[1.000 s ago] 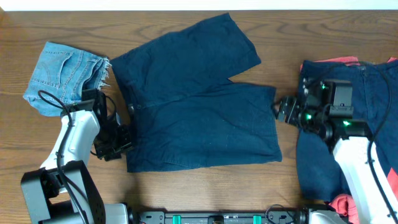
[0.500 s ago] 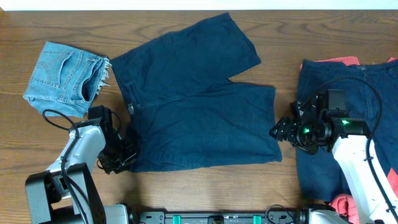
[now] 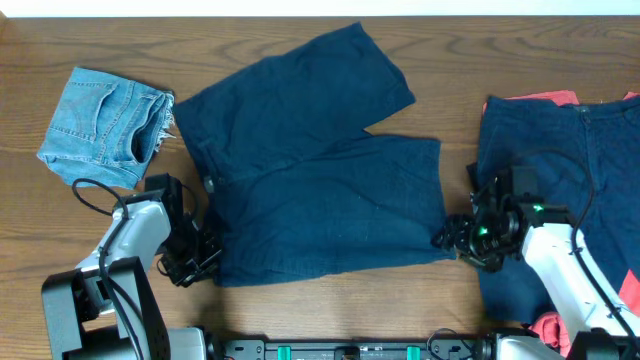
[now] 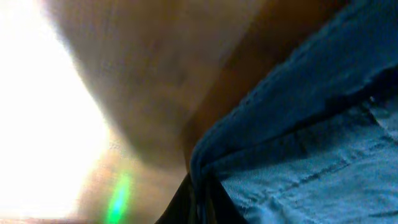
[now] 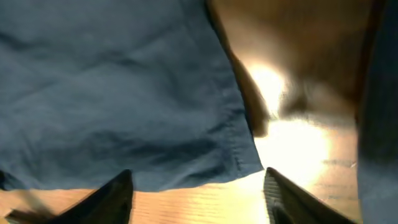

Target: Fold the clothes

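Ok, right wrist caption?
Right gripper, jaws open, straddles the hem corner of the navy shorts on the wooden table.

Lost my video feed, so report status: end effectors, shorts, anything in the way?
Left end effector shut on navy shorts, waistband corner. Right end effector open, straddling leg hem corner. Shorts flat, unfolded. Denim shorts lie clear of them.

Wooden table [image 3: 330, 300]: navy shorts [image 3: 310, 190] flat between left fingers [image 3: 198, 262] and right fingers [image 3: 445, 240]. Denim shorts [image 3: 105, 125] beyond left fingers. Second navy garment [image 3: 560, 150], over coral-red piece [image 3: 545, 97], behind right fingers.
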